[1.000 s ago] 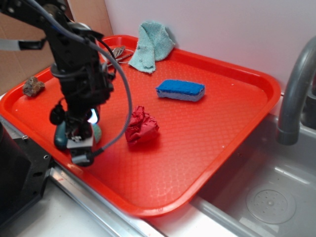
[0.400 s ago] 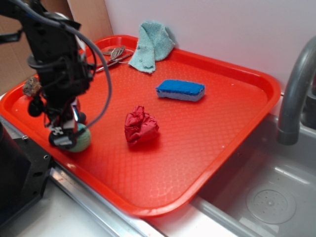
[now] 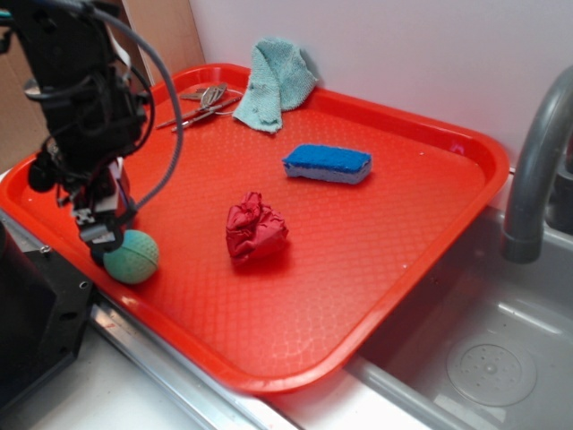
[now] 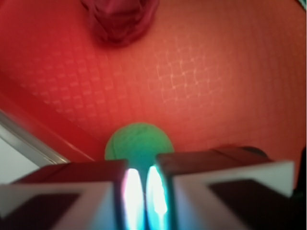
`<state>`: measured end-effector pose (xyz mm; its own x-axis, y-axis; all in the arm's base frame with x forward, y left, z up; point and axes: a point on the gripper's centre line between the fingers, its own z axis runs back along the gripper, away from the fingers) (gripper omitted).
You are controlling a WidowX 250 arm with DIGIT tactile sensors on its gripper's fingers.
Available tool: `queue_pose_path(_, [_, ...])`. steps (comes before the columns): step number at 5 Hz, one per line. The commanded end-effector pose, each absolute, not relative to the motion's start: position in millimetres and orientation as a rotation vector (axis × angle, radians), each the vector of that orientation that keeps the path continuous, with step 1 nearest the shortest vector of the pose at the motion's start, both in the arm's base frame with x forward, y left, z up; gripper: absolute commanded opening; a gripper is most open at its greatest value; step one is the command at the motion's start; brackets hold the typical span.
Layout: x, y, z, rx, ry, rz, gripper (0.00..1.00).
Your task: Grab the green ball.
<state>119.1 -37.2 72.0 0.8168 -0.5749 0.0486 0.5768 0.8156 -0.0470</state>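
Red tray (image 3: 385, 269) fills most of the exterior view, set beside a sink (image 3: 483, 358) with a grey faucet (image 3: 533, 170) off the tray's right edge. Black arm (image 3: 76, 98) stands over the tray's left end, cables looping down its side.

Teal cloth (image 3: 273, 82) lies crumpled at the tray's far rim. Metal utensils (image 3: 199, 100) just left of the cloth, also by the far rim. Blue sponge (image 3: 328, 164) on the tray floor, nearer than the cloth, toward the middle. Red cloth wad (image 3: 255, 228) about mid-tray, nearer than the sponge.

Ball (image 3: 132, 256), pale green and dimpled, sits on the tray by its near-left rim, left of the wad and well apart from it.

Gripper (image 3: 98, 235) touching the ball's upper left side. Wrist view: fingers (image 4: 96, 187) nearly together, only a thin lit slit between them, nothing held; ball (image 4: 138, 143) lies just beyond the tips, outside the slit, wad (image 4: 120, 19) farther off.
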Motion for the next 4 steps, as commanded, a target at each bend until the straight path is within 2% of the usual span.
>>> queue_pose_path(1, [115.5,-38.1,47.3,-0.16,-0.053,-0.671,1.0])
queue_pose_path(2, [110.5,-43.1,26.6,-0.156,0.001,-0.697,1.0])
queue_pose_path(3, [104.9,-39.1,9.1,-0.125,0.072,-0.691,1.0])
queue_pose_path(4, [106.9,-35.0,8.9,-0.122,0.074,-0.66,0.0])
